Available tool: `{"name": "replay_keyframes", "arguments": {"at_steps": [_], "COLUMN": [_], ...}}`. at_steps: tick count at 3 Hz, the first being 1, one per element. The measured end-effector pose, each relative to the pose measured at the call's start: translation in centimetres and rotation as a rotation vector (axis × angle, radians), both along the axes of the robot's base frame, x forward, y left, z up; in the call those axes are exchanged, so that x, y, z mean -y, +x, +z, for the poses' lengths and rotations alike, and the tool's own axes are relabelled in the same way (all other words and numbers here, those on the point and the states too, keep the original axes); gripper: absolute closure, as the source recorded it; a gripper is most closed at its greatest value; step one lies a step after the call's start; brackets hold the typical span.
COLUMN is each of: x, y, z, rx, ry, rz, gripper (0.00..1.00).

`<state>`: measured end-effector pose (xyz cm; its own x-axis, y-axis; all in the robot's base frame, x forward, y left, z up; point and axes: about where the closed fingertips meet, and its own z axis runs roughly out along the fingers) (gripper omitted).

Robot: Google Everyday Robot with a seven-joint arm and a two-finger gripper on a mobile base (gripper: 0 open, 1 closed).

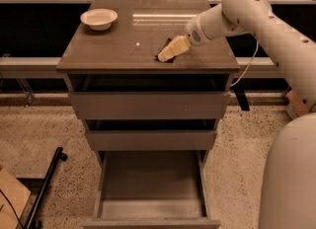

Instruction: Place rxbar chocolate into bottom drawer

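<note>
The rxbar chocolate (166, 59) is a dark flat bar lying on the cabinet top (118, 45), right of the middle. It is mostly hidden under my gripper (171, 50). The gripper points down-left from the white arm (232, 11) and rests right over the bar. The bottom drawer (150, 193) is pulled out wide below. Its inside shows bare and has nothing in it.
A cream-white bowl (99, 18) stands at the back left of the cabinet top. The top drawer (148, 104) and middle drawer (150, 139) are slightly pulled out. A black bar (47, 183) and a cardboard piece (10, 198) lie on the floor at left.
</note>
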<state>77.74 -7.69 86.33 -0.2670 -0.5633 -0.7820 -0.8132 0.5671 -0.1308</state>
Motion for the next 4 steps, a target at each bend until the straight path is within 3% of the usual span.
{"name": "replay_keyframes", "arguments": {"at_steps": [1, 3, 4], "x": [-1.1, -2.7, -2.8], "y": [1.5, 1.7, 1.5], "z": [-1.9, -4.4, -4.4], "rx": [-0.032, -0.088, -0.093], "ry": [0.029, 0.054, 0.055], "rz": [0.007, 0.025, 0.026], "gripper": [0.00, 0.43, 0.74]}}
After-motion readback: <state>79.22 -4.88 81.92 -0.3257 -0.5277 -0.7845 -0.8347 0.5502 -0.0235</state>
